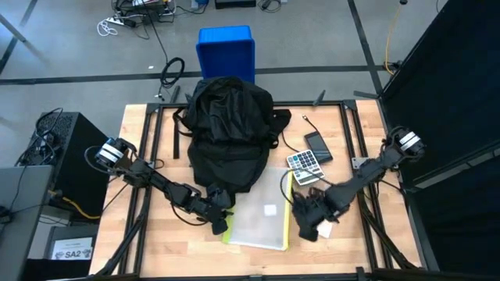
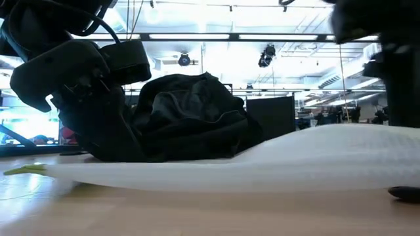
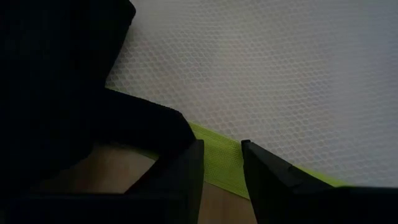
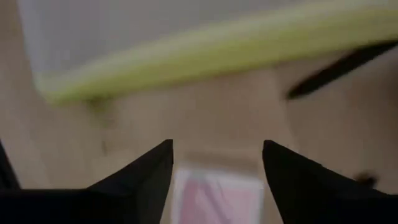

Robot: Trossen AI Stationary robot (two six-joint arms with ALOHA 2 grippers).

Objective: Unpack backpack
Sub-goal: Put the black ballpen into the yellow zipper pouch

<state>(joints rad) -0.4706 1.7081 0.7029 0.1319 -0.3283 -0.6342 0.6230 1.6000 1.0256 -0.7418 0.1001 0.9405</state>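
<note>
Part open over the green-edged mesh pouch at six o'clock, my left pincer could drag it crooked, while my right pincer hovers spread over a small card; backpack sits at twelve on the tabletop.

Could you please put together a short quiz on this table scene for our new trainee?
1. True or false: the blue bin stands on the table.
2. What lies to the right of the backpack in the high view? A) a calculator B) a mug C) a stapler
3. Which end effector is poised, open, over the small white card?

Key
1. False: the bin is on the floor beyond the table.
2. A.
3. The right end effector; the left end effector is at the mesh pouch, at its lime-green edge.
</note>
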